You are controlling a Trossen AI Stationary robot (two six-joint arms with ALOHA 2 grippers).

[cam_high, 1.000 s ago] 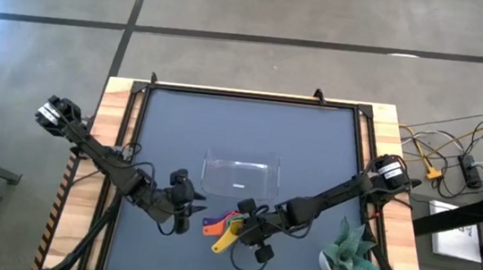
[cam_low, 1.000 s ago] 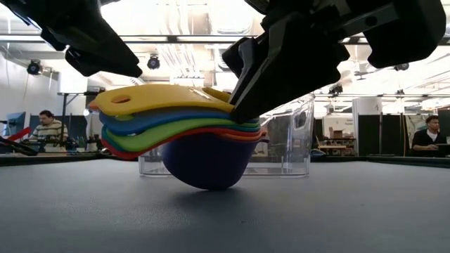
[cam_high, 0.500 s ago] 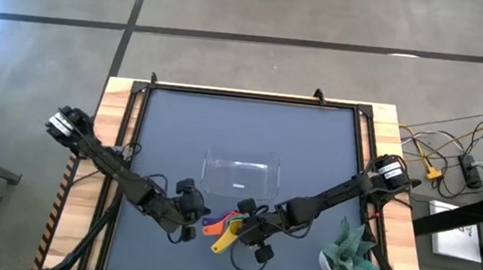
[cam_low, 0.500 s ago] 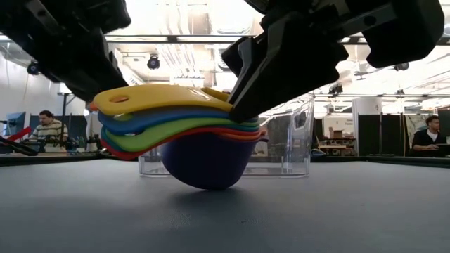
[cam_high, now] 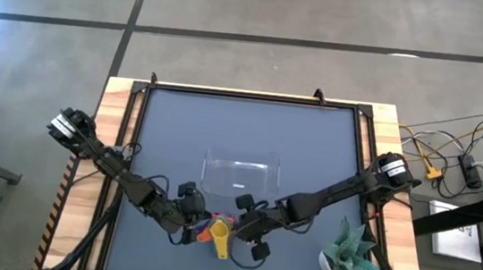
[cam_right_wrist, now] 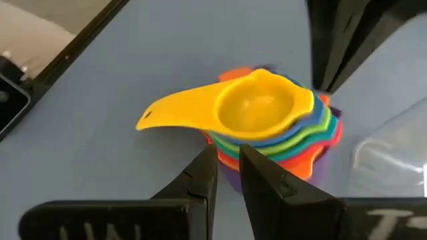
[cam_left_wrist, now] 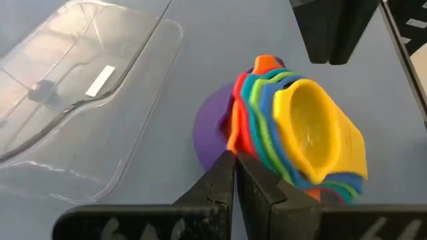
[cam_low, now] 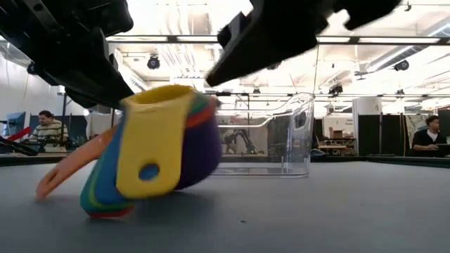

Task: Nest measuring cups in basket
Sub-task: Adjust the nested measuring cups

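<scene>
The measuring cups (cam_high: 212, 229) are nested into one stack near the table's front middle, yellow innermost and purple outermost. The stack (cam_low: 162, 154) lies tipped over. Its lower rim edge and the orange handle's end (cam_low: 46, 188) are on the table. The yellow handle (cam_low: 146, 165) hangs toward the near edge. My left gripper (cam_left_wrist: 230, 160) is shut, with its tips at the stack's left side. My right gripper (cam_right_wrist: 227, 155) comes from the right and is just above the stack, holding nothing. The clear basket (cam_high: 256, 168) stands just behind the stack with no cup in it. My left gripper touches the outer orange and purple cup wall (cam_left_wrist: 233, 137) with its shut fingertips. It slants down from the table's left and has nothing between its fingers. My right gripper is clear of the stack's rims with nothing between its fingers, slanting down from the right. The stack lies tipped, with its lower edge (cam_low: 105, 207) on the table.
A potted green plant (cam_high: 350, 254) stands at the front right corner. The basket's wall (cam_low: 288, 133) rises close behind the stack. People sit in the room beyond the table's far edge (cam_low: 46, 130).
My left gripper has come down toward the stack's left side. My right gripper has gone up and a little toward the left. The stack, upright on its purple base a moment ago, has tipped over. Its yellow handle has swung down toward the near edge and the orange handle has dropped onto the table.
</scene>
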